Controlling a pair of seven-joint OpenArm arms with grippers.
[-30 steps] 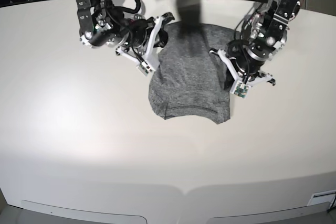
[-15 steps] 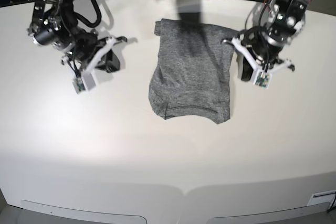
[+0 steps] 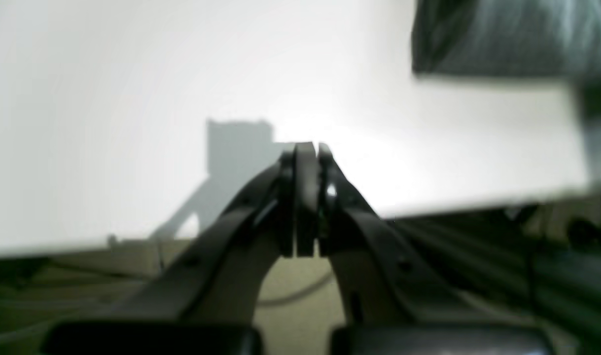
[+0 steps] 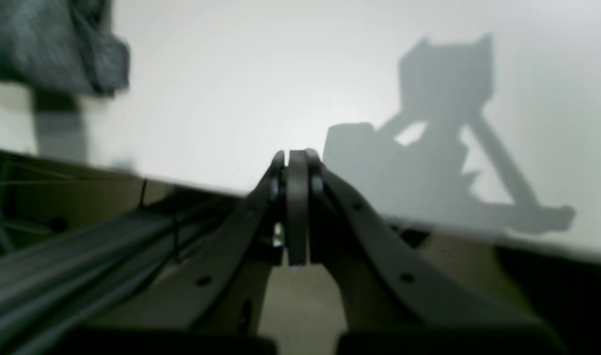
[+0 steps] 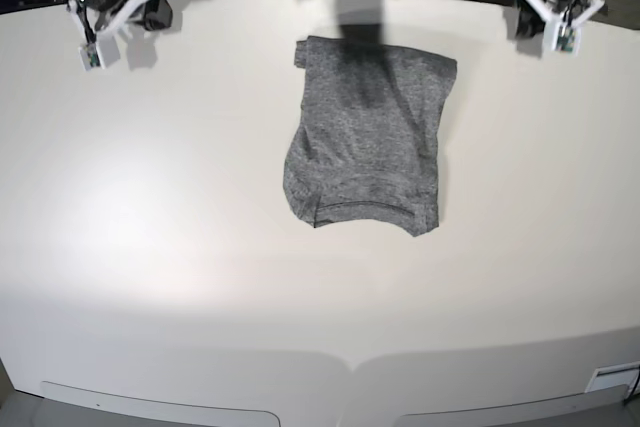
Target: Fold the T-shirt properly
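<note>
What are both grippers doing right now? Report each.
Left gripper: closed, holding nothing, clear of the T-shirt.
Right gripper: closed, holding nothing, also clear of it.

Tabletop (image 5: pixel 150 247): pale, matte, curved rim | T-shirt (image 5: pixel 365 137): folded, flat on tabletop, nearer its far edge

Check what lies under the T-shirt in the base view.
The folded T-shirt rests flat on the white table. Only bare tabletop shows around it; its lower layers and anything beneath are covered by the top fabric.
</note>
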